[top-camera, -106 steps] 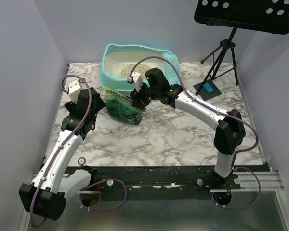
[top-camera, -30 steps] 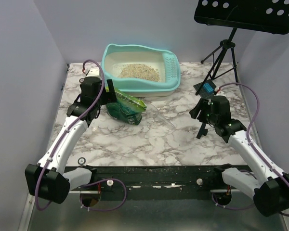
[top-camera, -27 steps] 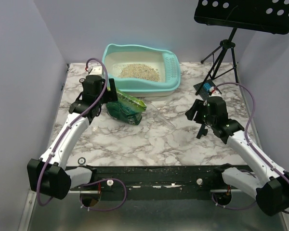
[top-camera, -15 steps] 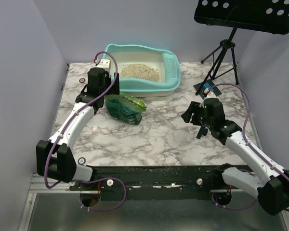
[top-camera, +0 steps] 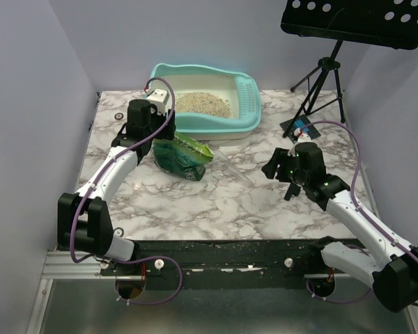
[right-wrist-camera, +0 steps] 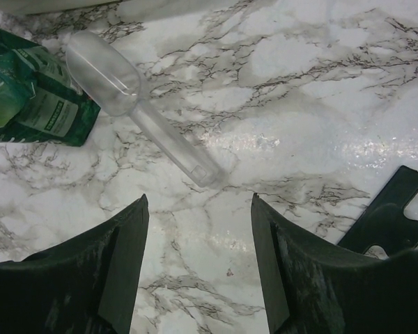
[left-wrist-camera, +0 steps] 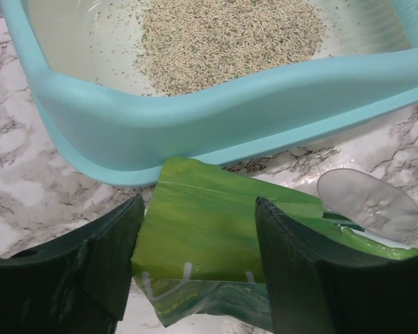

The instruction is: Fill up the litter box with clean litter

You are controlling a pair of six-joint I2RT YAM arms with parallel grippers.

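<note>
The turquoise litter box point(top-camera: 195, 69) stands at the back of the marble table with a pile of tan litter point(top-camera: 202, 103) inside and a slotted rim point(top-camera: 249, 94) along its right wall. In the left wrist view its near wall point(left-wrist-camera: 195, 118) runs just beyond the green pouch point(left-wrist-camera: 209, 229) of clean litter. The pouch point(top-camera: 184, 158) lies in front of the box. My left gripper point(top-camera: 158, 133) hangs over the pouch's top fold. Its jaws point(left-wrist-camera: 198, 202) are open and straddle that fold, close to both edges, and the fold is uncrumpled. My right gripper point(top-camera: 273, 167) point(right-wrist-camera: 198, 198) is open over bare marble.
A clear plastic scoop point(top-camera: 233, 169) point(right-wrist-camera: 139, 111) lies between the pouch and my right gripper. A black music stand point(top-camera: 320, 76) stands at the back right, with a small blue-screened device point(top-camera: 299, 129) near its feet. A black foot point(right-wrist-camera: 386, 216) lies close to my right fingers. Walls close in both sides.
My left gripper moved right and forward from beside the pouch to over its top, and its jaws narrowed. My right gripper moved far to the right.
</note>
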